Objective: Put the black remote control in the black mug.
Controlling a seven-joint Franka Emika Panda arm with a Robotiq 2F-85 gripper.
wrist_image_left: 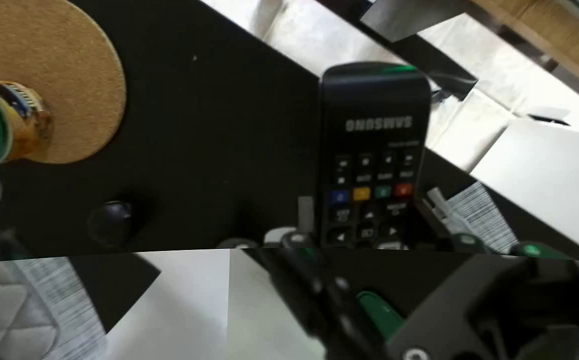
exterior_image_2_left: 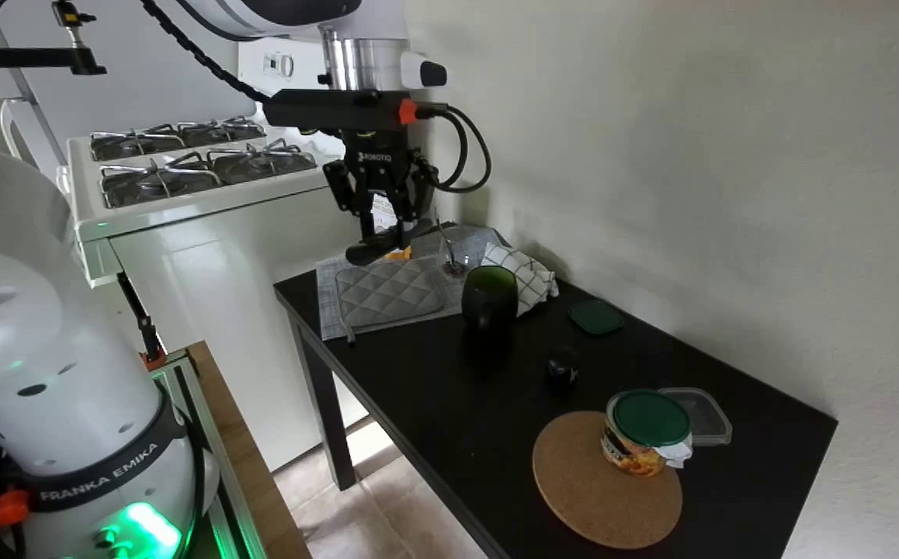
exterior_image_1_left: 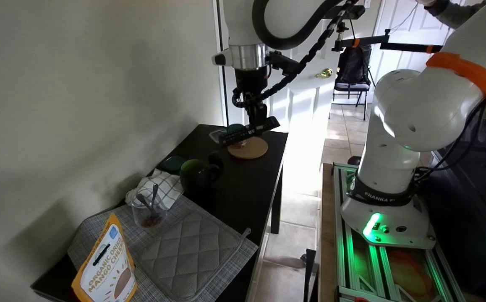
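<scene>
My gripper (exterior_image_1_left: pixel 259 122) is shut on the black remote control (exterior_image_1_left: pixel 239 135) and holds it in the air above the table. In an exterior view the gripper (exterior_image_2_left: pixel 386 231) grips the remote (exterior_image_2_left: pixel 372 248), which lies crosswise and slightly tilted. In the wrist view the fingers (wrist_image_left: pixel 367 215) stand on either side of the remote (wrist_image_left: pixel 375 130), whose button face shows. The black mug (exterior_image_1_left: pixel 196 178) stands upright on the table with its greenish inside showing. It also shows in an exterior view (exterior_image_2_left: pixel 490 299), apart from the remote. The mug does not show clearly in the wrist view, whose lower part is broken up.
A small black object (exterior_image_2_left: pixel 562 366) and a green lid (exterior_image_2_left: pixel 595 317) lie near the mug. A green-lidded tub (exterior_image_2_left: pixel 643 439) stands on a cork disc (exterior_image_2_left: pixel 605 505). A checked cloth (exterior_image_1_left: pixel 165 186), clear cup with spoons (exterior_image_1_left: pixel 150 214), quilted mat (exterior_image_1_left: pixel 190 251) and mango bag (exterior_image_1_left: pixel 108 268) are beyond.
</scene>
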